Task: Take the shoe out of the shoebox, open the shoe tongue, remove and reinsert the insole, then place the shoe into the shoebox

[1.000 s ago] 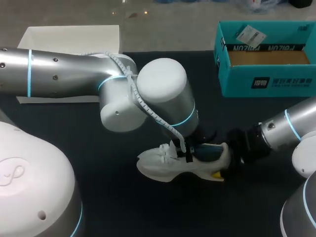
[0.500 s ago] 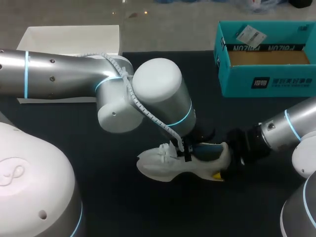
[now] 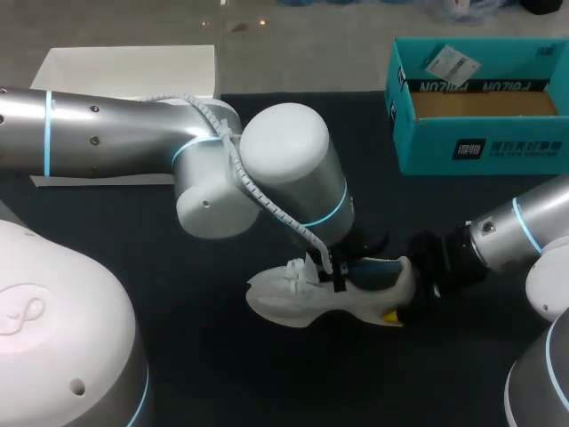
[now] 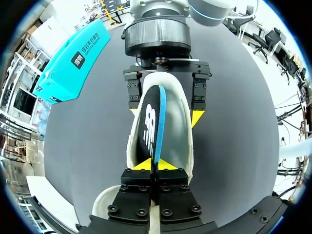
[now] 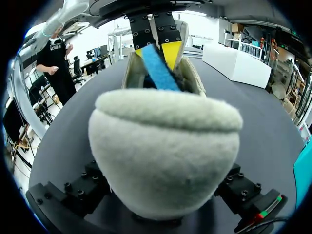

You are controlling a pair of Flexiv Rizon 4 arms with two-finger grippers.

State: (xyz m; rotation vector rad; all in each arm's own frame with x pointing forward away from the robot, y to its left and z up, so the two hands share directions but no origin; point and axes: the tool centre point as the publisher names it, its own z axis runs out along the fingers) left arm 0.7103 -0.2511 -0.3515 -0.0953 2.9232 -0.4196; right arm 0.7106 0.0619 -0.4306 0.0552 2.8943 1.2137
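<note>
Shoes counted from above: one white shoe (image 3: 302, 307), toe to the left and heel to the right, near the middle of the black table (image 3: 204, 356). One open teal shoebox (image 3: 480, 116) sits at the far right, well apart from the shoe. One white box (image 3: 129, 67) sits at the far left. Both my arms meet at the shoe. My left gripper (image 3: 342, 271) comes down into its opening, and my right gripper (image 3: 404, 298) is at the heel.

From my left wrist, my two yellow fingertips (image 4: 141, 164) are pressed together on the single insole (image 4: 155, 122). It is a dark piece with a blue edge, standing on edge inside the shoe's opening. Ahead of them, the right gripper's two fingers bear on the heel from either side. The shoebox shows beyond the shoe, off to one side.

From my right wrist, the shoe's fuzzy heel (image 5: 165, 156) fills the space between my two fingers (image 5: 80, 192). Both are against it, so this gripper is clamped on the shoe. Ahead, past the heel, the left gripper's yellow tips pinch the blue edge of the insole (image 5: 156, 66).
</note>
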